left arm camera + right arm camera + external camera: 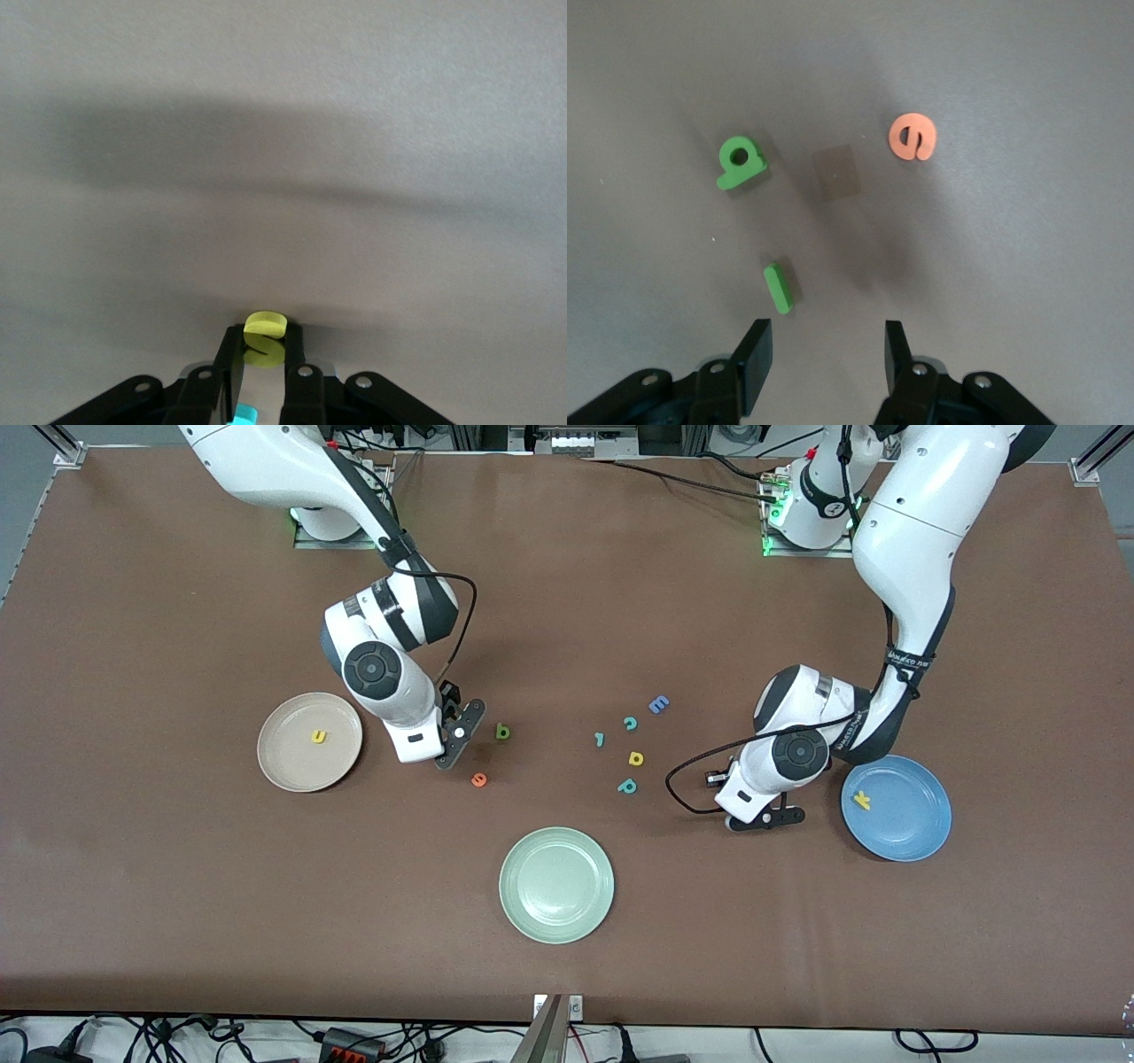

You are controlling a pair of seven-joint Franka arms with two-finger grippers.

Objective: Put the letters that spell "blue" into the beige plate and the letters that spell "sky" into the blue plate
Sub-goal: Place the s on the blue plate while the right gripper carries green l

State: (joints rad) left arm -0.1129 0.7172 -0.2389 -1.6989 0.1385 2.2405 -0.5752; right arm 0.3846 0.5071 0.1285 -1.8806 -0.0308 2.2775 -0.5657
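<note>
Both arms mid-pick: one letter clamped, one about to be.

The left gripper (263, 354), low beside the round bright blue plate (912, 828) holding a yellow foam k (861, 801), is clamped on a small yellow foam letter (265, 329), likely the s; lift straight before swinging over. The right gripper (828, 354), jaws apart and empty, hangs near the thin green foam l (778, 288); centre on it before closing. The beige plate (283, 766) holds the yellow u (318, 736).
</note>
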